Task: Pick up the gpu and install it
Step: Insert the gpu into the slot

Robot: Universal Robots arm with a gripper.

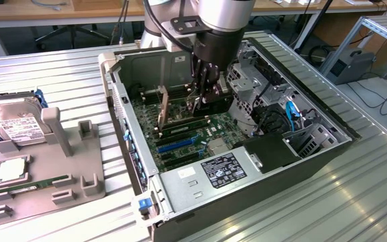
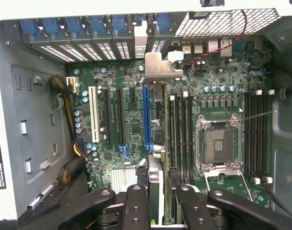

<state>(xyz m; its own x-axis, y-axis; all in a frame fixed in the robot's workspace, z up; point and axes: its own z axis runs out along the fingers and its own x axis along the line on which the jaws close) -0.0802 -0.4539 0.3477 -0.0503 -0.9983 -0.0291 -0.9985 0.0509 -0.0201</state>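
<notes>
Now my pincer point(image 2: 160, 194) is clamped on the gpu point(image 2: 155, 172) above the blue slot point(image 2: 146, 115); if tilted, it could jam.

Exterior view: high, oblique, mid-distance, looking down on the open black-and-silver metal computer case point(image 1: 261, 201) at centre, grey plastic fixture tray point(image 1: 79, 174) at 8 o'clock. Wrist view: close, straight down past the black gripper fingers point(image 2: 136, 206) into the case. Both share the green motherboard point(image 1: 215, 132) point(image 2: 131, 120).

GPU point(image 2: 155, 178) upright, edge-on, along mobo's blue slot point(image 2: 146, 115), silver bracket at case rear.
</notes>
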